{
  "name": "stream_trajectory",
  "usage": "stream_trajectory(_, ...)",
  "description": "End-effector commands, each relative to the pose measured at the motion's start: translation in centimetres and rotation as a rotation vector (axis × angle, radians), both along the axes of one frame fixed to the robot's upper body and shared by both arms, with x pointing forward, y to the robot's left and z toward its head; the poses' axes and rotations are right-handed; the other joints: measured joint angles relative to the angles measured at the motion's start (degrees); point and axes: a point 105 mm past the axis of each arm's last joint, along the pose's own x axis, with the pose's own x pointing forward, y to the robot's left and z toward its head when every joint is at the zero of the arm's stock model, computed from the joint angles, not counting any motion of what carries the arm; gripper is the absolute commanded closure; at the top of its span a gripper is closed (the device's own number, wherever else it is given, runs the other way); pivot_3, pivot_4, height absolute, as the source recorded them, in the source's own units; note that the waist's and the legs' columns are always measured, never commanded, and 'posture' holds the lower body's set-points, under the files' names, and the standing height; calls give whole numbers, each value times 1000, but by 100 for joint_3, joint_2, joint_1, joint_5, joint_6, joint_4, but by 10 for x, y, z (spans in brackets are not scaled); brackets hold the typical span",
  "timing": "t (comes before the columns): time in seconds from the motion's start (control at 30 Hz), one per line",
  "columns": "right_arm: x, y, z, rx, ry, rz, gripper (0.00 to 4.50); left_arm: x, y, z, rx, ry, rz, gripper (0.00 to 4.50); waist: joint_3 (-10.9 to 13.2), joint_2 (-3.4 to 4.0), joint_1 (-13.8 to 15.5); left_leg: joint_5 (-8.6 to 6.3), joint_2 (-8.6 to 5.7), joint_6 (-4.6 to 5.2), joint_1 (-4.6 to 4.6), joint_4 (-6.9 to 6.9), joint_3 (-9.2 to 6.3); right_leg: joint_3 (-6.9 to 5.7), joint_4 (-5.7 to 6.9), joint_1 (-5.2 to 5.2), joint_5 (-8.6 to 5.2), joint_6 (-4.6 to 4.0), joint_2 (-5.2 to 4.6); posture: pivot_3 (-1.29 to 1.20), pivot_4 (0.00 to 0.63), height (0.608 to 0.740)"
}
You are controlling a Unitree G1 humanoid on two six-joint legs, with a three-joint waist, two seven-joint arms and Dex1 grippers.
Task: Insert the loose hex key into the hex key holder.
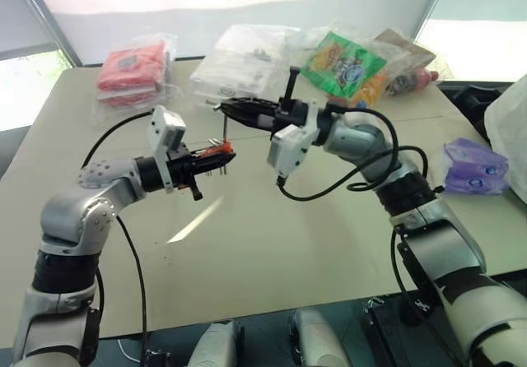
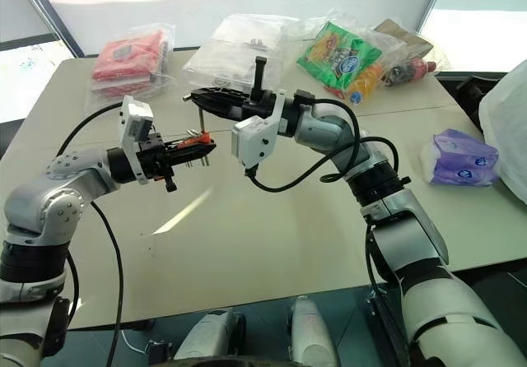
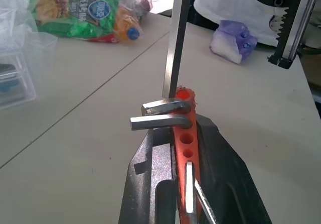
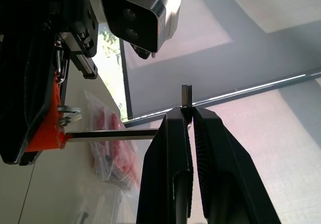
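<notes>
Red-orange plastic marks the hex key holder (image 3: 184,133), clamped between the closed fingers of the left gripper (image 1: 216,160) and held in the air above the middle of the tabletop (image 1: 272,252), with two short metal keys sticking out sideways near its tip and a row of empty round holes along its face. The right gripper (image 4: 189,114) is pinched shut on the bent end of the loose hex key (image 3: 175,38), and the key's long shank reaches across to the holder's end, where its tip meets the plastic just beside the upper of the two keys (whether it has entered a hole cannot be told). Both grippers hang well above the surface, and the pale tabletop beneath and in front of them is bare, with open room all the way to the near edge. Clutter sits only along the far edge: a red packet in clear plastic (image 1: 132,69) toward the left corner, clear plastic bags (image 1: 239,58) in the middle, and a green snack bag (image 1: 342,61) with other wrapped goods to the right. A purple tissue pack (image 1: 475,167) lies near the right edge, well apart from the arms.
</notes>
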Motion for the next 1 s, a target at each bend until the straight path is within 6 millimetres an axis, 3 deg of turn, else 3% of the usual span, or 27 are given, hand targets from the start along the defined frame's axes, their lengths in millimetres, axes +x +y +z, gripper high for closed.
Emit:
stream_trajectory(0.03,-3,-2,12,22,-32,10,4459,-4,-2,13,-2,-59,-10,4500,0,0,-1,0,0,0,0,0,0,0,0,0,0,0,0,0,150,740)
stream_trajectory(1.0,-8,-4,21,37,-47,17,4459,2,5,7,20,-55,20,4500,0,0,0,0,0,0,0,0,0,0,0,0,0,0,0,0,150,740)
